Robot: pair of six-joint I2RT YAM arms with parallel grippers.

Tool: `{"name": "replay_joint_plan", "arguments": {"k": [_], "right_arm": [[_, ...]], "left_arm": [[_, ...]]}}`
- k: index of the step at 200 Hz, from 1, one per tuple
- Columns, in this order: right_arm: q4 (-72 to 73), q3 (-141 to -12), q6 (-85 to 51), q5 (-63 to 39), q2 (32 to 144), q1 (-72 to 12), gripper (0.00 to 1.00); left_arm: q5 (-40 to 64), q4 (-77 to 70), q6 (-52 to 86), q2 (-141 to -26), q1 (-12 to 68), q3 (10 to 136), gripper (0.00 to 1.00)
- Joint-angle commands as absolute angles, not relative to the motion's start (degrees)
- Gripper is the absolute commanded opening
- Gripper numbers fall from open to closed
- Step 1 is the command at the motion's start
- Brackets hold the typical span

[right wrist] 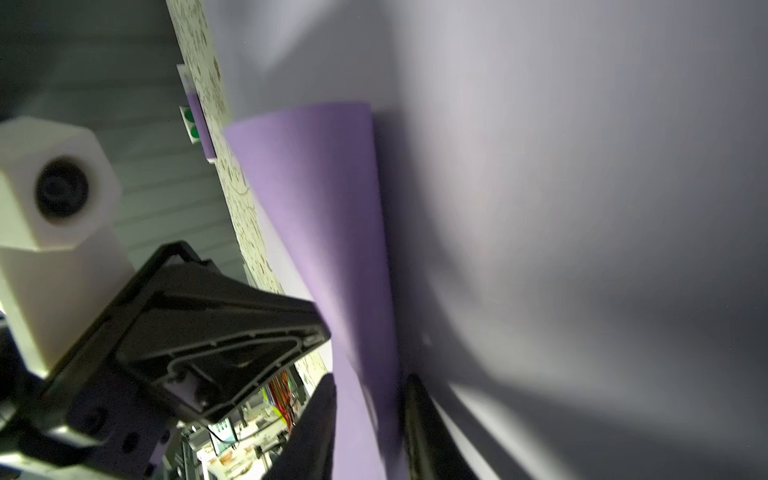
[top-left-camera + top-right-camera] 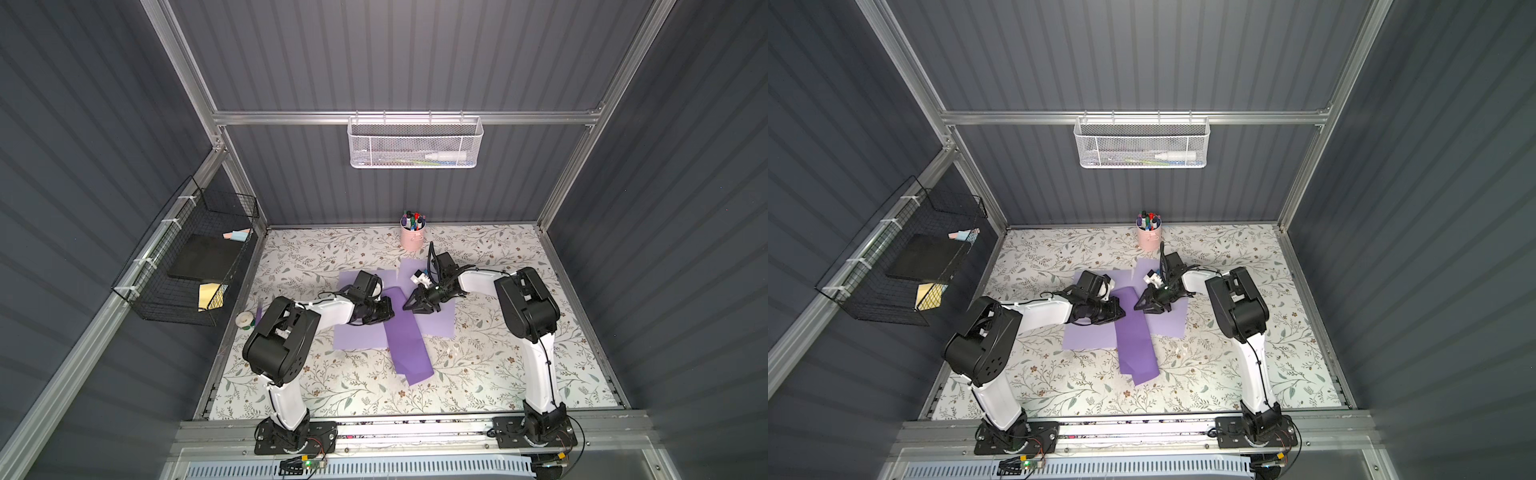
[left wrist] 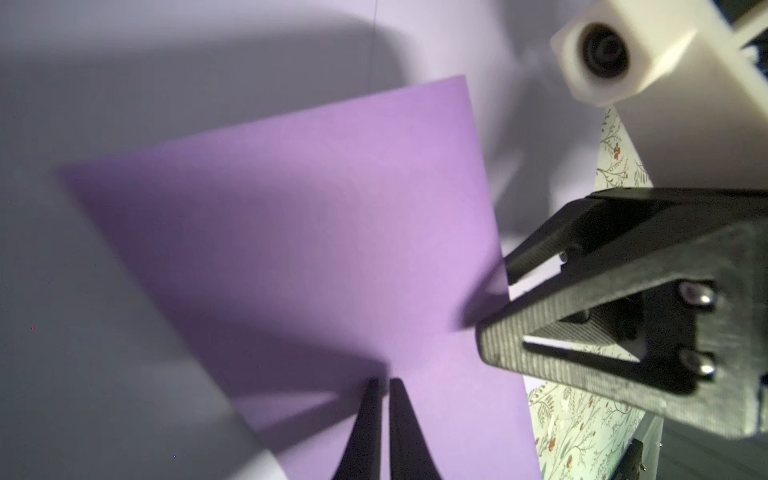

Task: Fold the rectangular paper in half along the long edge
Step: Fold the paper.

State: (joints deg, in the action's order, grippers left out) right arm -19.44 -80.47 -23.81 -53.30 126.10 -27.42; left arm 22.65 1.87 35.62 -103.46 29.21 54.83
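Observation:
The rectangular paper (image 2: 407, 340) (image 2: 1136, 332) is dark purple. It lies doubled over as a long narrow strip, running from the table's middle toward the front, with its layers offset at the near end. My left gripper (image 2: 392, 311) (image 3: 384, 380) is shut, its tips down on the strip's far end (image 3: 311, 228). My right gripper (image 2: 405, 306) (image 1: 372, 382) faces it from the other side and stands open. Its fingers straddle the curved long edge of the paper (image 1: 324, 208). The two grippers nearly meet over that end.
Two pale lavender sheets (image 2: 357, 336) (image 2: 432, 320) lie under the strip. A pink cup of markers (image 2: 412, 237) stands at the back, and a tape roll (image 2: 244, 320) lies at the left edge. A black wire basket (image 2: 187, 257) hangs on the left wall and a white mesh basket (image 2: 415, 143) on the back wall.

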Motion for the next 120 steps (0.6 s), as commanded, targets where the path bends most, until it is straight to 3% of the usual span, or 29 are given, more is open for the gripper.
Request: {"name": "replay_joint_plan", "arguments": {"k": [1, 49, 120], "right_arm": [[-19.45, -80.96, -23.8, -54.57, 127.4, -27.62, 0.4], [-15.22, -75.58, -26.32, -55.51, 124.28, -27.6, 0.44], [-10.72, -65.86, -28.83, -54.22, 118.13, -28.6, 0.42]], "left_arm": [[23.55, 1.84, 36.04, -103.46, 29.64, 54.21, 0.11], [22.82, 2.62, 36.23, -100.04, 29.79, 52.85, 0.14], [23.25, 0.53, 37.36, -103.38, 30.32, 52.88, 0.12]]}}
